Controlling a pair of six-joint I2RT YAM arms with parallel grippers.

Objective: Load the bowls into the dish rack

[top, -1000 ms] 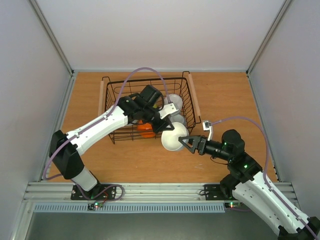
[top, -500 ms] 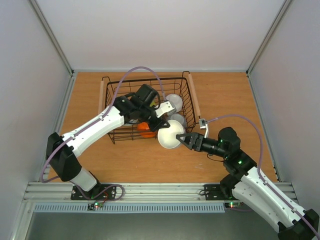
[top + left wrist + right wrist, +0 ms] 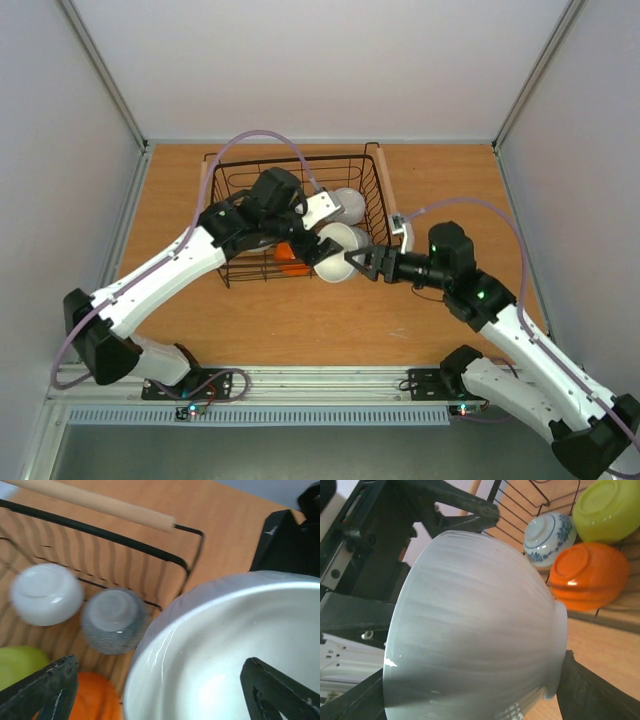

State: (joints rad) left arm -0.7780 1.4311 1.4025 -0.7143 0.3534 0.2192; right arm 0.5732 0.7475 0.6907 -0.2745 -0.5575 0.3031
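A white bowl (image 3: 336, 243) hangs tilted over the near right corner of the dish rack (image 3: 215, 215). My right gripper (image 3: 361, 263) is shut on it, with one finger at the rim and one at the foot (image 3: 560, 645). My left gripper (image 3: 322, 230) stands open around this bowl's inside (image 3: 225, 645), its fingers (image 3: 50, 690) wide apart and off the bowl. In the rack lie a white bowl (image 3: 46, 594), a grey speckled one (image 3: 114, 620), a yellow-green one (image 3: 607, 507), an orange one (image 3: 590, 575) and a blue-patterned one (image 3: 549, 536), all upside down.
The rack's wooden handle (image 3: 388, 200) and black wire rim (image 3: 100, 532) run close beside the held bowl. Grey walls enclose the wooden table (image 3: 300, 320) on three sides. Both arms meet at the rack's near right corner.
My left gripper is open near the white bowl. The right gripper has kept hold of it and carried it up and left towards the rack.
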